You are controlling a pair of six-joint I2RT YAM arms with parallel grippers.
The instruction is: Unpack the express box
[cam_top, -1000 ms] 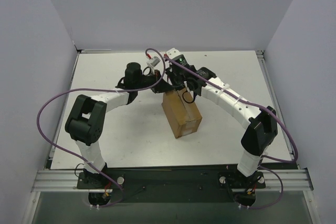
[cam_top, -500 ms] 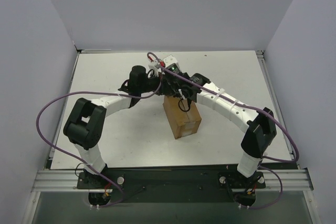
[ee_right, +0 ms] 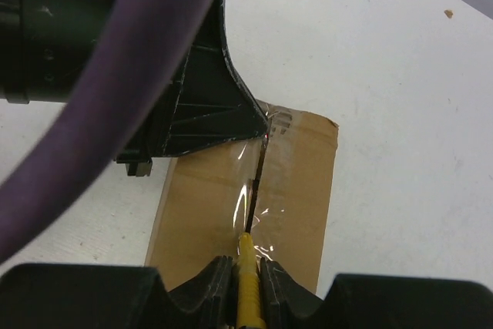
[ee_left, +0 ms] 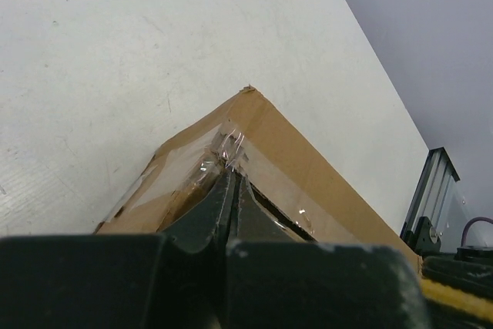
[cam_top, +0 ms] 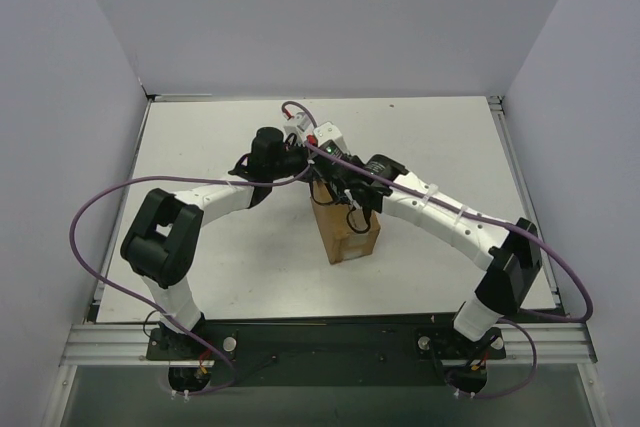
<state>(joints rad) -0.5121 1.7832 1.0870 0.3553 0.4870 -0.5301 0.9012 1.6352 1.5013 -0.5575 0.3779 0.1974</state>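
Express box (cam_top: 348,232) stands mid-tabletop (cam_top: 200,147), taped top up, both arms meeting over it.

Right tool (ee_right: 245,267): clamped on a yellow cutter (ee_right: 246,287), tip resting on the tape (ee_right: 258,190) right at the flap seam.

Left tool (ee_left: 231,179): fingers pressed together at the seam's far end, on crinkled tape. Whether it pinches any, cannot tell.

Step in hand, by my reading: slitting the seam.
- Draw the cutter straight along the gap and shallow, so the contents are not scored.
- Left tool should bear down so the box neither slides nor tips.
- Stop the cut short of the left fingers.
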